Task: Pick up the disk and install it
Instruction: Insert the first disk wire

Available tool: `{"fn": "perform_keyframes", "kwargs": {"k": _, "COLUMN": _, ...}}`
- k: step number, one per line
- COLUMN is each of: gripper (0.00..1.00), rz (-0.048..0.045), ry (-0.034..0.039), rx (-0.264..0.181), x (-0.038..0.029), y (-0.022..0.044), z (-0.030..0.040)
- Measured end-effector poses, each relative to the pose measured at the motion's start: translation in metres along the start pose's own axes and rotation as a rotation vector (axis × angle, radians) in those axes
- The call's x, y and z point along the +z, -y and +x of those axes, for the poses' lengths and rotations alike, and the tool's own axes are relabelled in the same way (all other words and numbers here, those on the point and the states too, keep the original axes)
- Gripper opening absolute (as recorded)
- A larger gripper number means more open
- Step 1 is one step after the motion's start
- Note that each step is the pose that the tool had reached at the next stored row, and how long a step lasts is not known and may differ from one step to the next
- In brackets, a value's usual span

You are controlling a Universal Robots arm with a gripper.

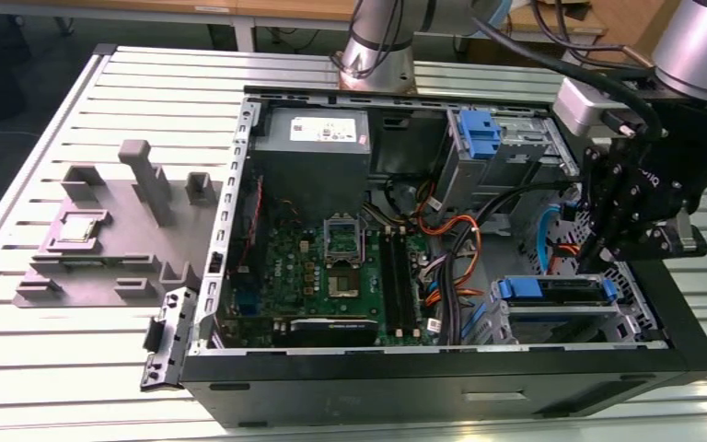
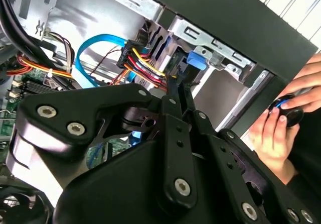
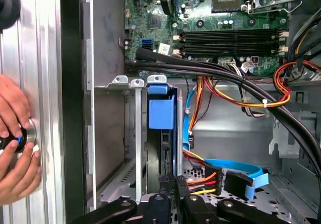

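Observation:
The disk stands on edge in the metal drive cage at the near corner of the open computer case, on the exterior view's right. Its blue rail and dark narrow edge show between the cage walls in the first wrist view. My gripper hangs just above the cage. In the second wrist view its fingers lie close together, and the gripper points at the blue rail. I see the gripper at the disk's end, and I cannot tell whether it touches.
An empty blue bracket and a grey power-supply box sit at the case's back. Orange, yellow and blue cables crowd the space beside the cage. A person's hand holds a dark puck on the table outside the case wall. A grey fixture lies at the exterior view's left.

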State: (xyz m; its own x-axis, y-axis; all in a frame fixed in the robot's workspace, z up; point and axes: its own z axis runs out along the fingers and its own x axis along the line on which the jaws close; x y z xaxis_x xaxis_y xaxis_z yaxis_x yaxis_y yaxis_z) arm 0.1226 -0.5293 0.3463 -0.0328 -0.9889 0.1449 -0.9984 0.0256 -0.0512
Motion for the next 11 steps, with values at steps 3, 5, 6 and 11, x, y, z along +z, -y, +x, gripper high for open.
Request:
{"fn": "perform_keyframes", "kwargs": {"k": 3, "gripper": 0.17, "rz": -0.0022, "ry": 0.0007, "rx": 0.015, "x": 0.0020, "y": -0.0011, "z": -0.0003}}
{"fn": "perform_keyframes", "kwargs": {"k": 5, "gripper": 0.17, "rz": -0.0030, "ry": 0.0036, "rx": 0.020, "x": 0.0030, "y": -0.0013, "z": -0.0002}}
{"fn": "perform_keyframes", "kwargs": {"k": 6, "gripper": 0.17, "rz": -0.0033, "ry": 0.0077, "rx": 0.020, "x": 0.0036, "y": -0.0013, "z": 0.0002}}
{"fn": "perform_keyframes", "kwargs": {"k": 11, "gripper": 0.17, "rz": -0.0046, "ry": 0.0358, "rx": 0.022, "x": 0.0056, "y": -0.0012, "z": 0.0054}}
